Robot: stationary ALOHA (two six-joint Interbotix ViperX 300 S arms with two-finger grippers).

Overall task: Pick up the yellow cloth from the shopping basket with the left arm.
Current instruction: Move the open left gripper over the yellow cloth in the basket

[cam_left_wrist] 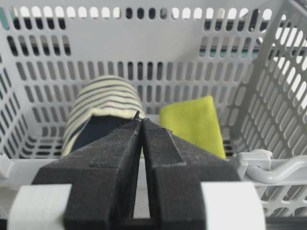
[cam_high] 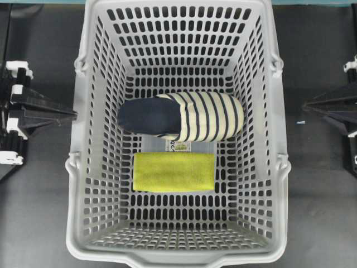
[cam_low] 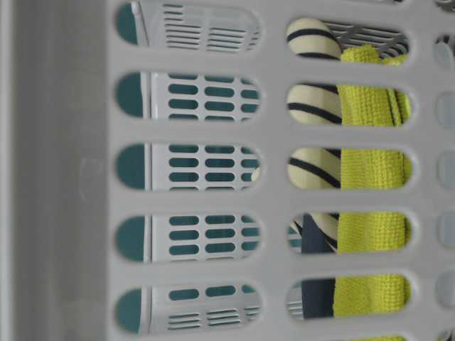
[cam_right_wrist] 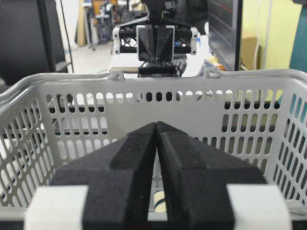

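Overhead view: yellow cloth [cam_high: 174, 172] is lying flat on the shopping basket [cam_high: 78, 167] floor, just beside the striped slipper [cam_high: 184, 116]. Left gripper [cam_left_wrist: 140, 125] is sitting clenched and empty outside the rim, likely parked pre-reach; right gripper [cam_right_wrist: 157, 128] is pinched closed too.

Shopping basket [cam_high: 83, 167] mid-table in the overhead view, holding two things on its floor. Slipper [cam_high: 184, 115] lying crosswise at centre, toe end to the right. Cloth [cam_high: 173, 172] flat just near side of slipper, a small label [cam_high: 178, 146] between them. Left gripper [cam_high: 70, 114] outside the basket's left wall, right gripper [cam_high: 307, 105] outside the right wall, both well apart from the contents and level with the slipper.
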